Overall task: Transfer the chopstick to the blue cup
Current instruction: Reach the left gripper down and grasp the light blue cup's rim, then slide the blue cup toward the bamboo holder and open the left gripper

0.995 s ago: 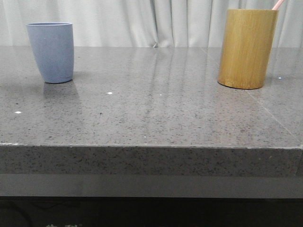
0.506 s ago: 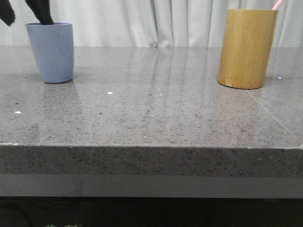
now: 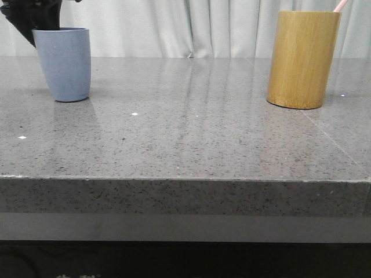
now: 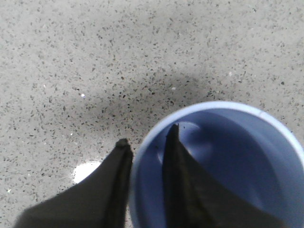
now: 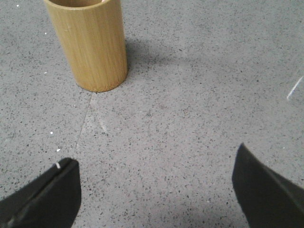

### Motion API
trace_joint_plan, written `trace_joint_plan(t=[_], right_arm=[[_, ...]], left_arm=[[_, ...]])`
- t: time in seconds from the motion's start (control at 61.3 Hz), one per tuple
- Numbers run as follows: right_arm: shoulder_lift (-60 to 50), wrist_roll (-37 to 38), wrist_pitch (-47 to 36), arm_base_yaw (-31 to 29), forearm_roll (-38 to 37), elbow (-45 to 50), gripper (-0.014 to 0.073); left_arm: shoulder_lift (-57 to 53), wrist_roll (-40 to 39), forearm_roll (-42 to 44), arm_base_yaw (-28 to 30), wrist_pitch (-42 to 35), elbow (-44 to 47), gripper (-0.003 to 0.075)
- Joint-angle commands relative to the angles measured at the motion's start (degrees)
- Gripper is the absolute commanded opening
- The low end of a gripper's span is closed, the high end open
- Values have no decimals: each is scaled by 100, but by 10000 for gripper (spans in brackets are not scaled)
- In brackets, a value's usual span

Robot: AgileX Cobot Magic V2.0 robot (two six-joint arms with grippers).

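The blue cup [image 3: 62,66] stands at the table's far left. My left gripper [image 3: 36,23] has come down over its rim. In the left wrist view the left gripper [image 4: 149,134] has one finger inside the cup [image 4: 228,161] and one outside, closed on the wall. The cup looks empty inside. A pink chopstick tip [image 3: 341,5] pokes out of the tall bamboo holder [image 3: 302,58] at the far right. My right gripper [image 5: 154,161] is wide open and empty above bare table, short of the bamboo holder [image 5: 90,42]. It does not show in the front view.
The grey speckled stone table [image 3: 191,133] has its front edge near the camera. A white curtain [image 3: 191,26] hangs behind the table. A seam in the tabletop [image 5: 84,123] runs from the holder's base.
My left gripper has come lower onto the blue cup and its fingers have drawn together around the rim. The cup, holder and chopstick have not moved.
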Motion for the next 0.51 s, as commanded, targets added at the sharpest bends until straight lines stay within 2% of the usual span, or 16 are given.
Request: trace_joint_plan(t=[0.0,0.033,0.245,0.489], right_arm=[[23,-42,-426,11,11,-198,652],[23,-42,-426,11,11,-198,652],[23,-42,-426,11,11,-198,652],[23,-42,-450,11,11,-198,652]], left_arm=[[-312,39,-97,-1,-218,-198,6],[-312,96,-147,-12,-218,-198,-19],[-312,173,-209,-205,-167,-337,-19],[-299,453,-220,-1080,-36,-741,-19]])
